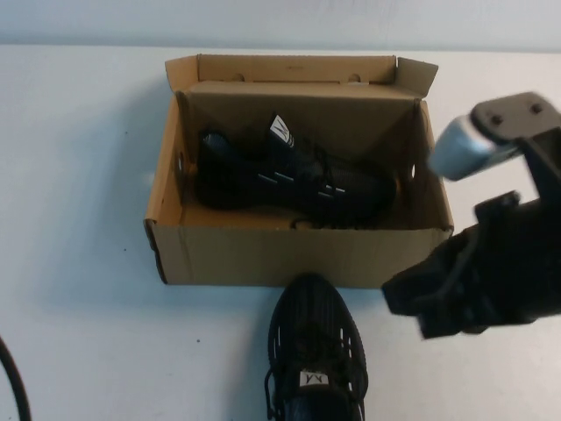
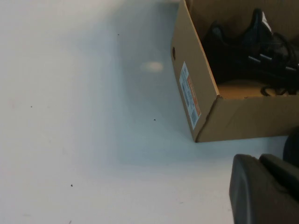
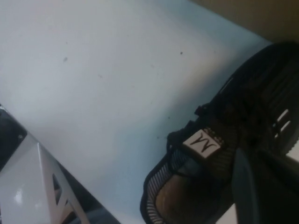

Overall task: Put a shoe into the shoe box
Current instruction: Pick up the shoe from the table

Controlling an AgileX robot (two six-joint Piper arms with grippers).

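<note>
A brown cardboard shoe box (image 1: 298, 256) stands open on the white table, its flap lid raised at the back. A black mesh sneaker (image 1: 289, 180) with white side dashes lies inside it; it also shows in the left wrist view (image 2: 243, 51), as does the box (image 2: 243, 116). A second black sneaker of the same kind (image 1: 316, 342) stands on the table in front of the box. My right gripper (image 1: 405, 300) hangs shut and empty just right of this sneaker, above it (image 3: 224, 140). My left gripper (image 2: 264, 186) is shut, high over the table left of the box.
A printed label (image 2: 190, 95) is on the box's left end wall. My right arm's silver joint (image 1: 460, 145) hangs over the box's right end. A dark cable (image 1: 13, 386) shows at the near left edge. A white frame (image 3: 42, 186) stands off the table.
</note>
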